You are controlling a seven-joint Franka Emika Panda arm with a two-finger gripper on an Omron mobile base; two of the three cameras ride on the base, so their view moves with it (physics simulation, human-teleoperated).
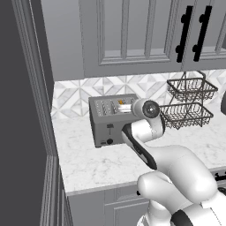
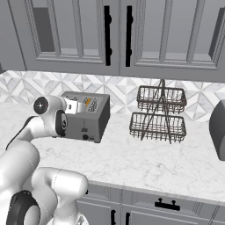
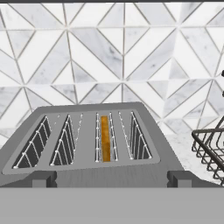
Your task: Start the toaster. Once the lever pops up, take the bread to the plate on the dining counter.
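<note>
The toaster [image 1: 110, 119] sits on the marble counter [image 1: 97, 163] against the tiled backsplash [image 3: 122, 57], close to the left end of the counter by the tall dark panel [image 1: 22, 110]. Its long axis runs parallel to the backsplash; the front face with black knobs and levers points out toward the robot, slightly angled in both base views. The four slots run front to back, across the toaster's length. The bread [image 3: 105, 138] is in the toaster, standing on edge in the third slot from the left as the hand view sees it; what shows is the orange-tan crust edge, a narrow strip whose long axis follows the slot, pointing from front face to backsplash. In the left base view a small orange patch shows in the toaster top just left of the arm's wrist. The gripper [image 3: 111, 183] hovers above the front edge of the toaster, looking along the top toward the wall; its two dark finger tips [image 3: 43, 178] stand far apart, one near each front corner of the toaster top, jaws spread wide with nothing between them. A two-tier wire basket rack [image 2: 158, 114] stands on the counter to the right of the toaster, apart from it. Grey upper cabinets [image 2: 118, 35] with black handles hang above. A grey object [image 2: 218, 129] is cut off at the right edge of the right base view; can't tell what it is.
</note>
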